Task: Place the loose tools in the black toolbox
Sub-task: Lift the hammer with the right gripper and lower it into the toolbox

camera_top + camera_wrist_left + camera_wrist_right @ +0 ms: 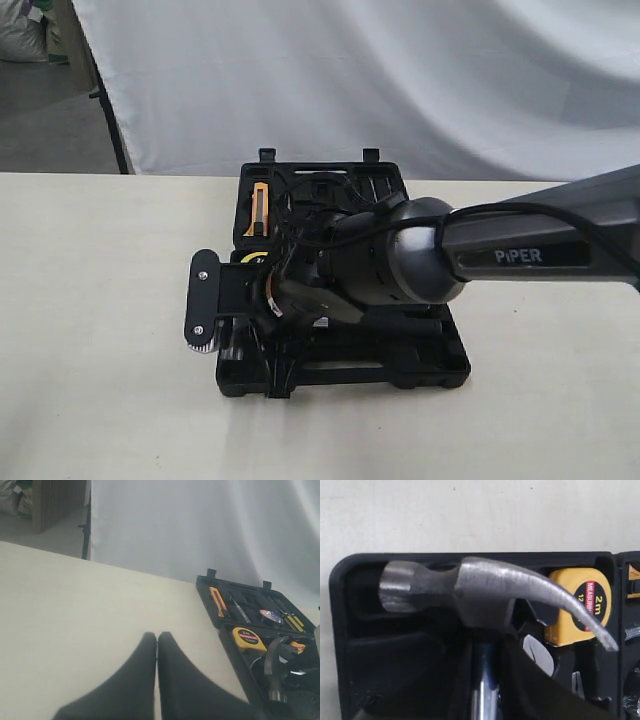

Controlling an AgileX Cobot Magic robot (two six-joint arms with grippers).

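The black toolbox [440, 370] lies open mid-table, also seen as toolbox [227, 630] and toolbox [350, 630]. My right gripper [486, 652] is shut on the steel shaft just below the claw hammer's head [485, 592]. It holds the hammer [275, 665] over the nearer half of the case, claw pointing toward the yellow tape measure [580, 605]. In the exterior view the right arm [400, 255] covers the hammer. My left gripper [157, 636] is shut and empty above bare table, left of the case. A small blue-and-white disc [270, 615] rests in the lid half. I cannot make out the wrench.
An orange utility knife [218, 601] and screwdrivers [240, 607] sit in the lid half, and an orange-handled tool [297, 646] lies near the hammer. A white backdrop [400, 80] hangs behind the cream table [90, 330].
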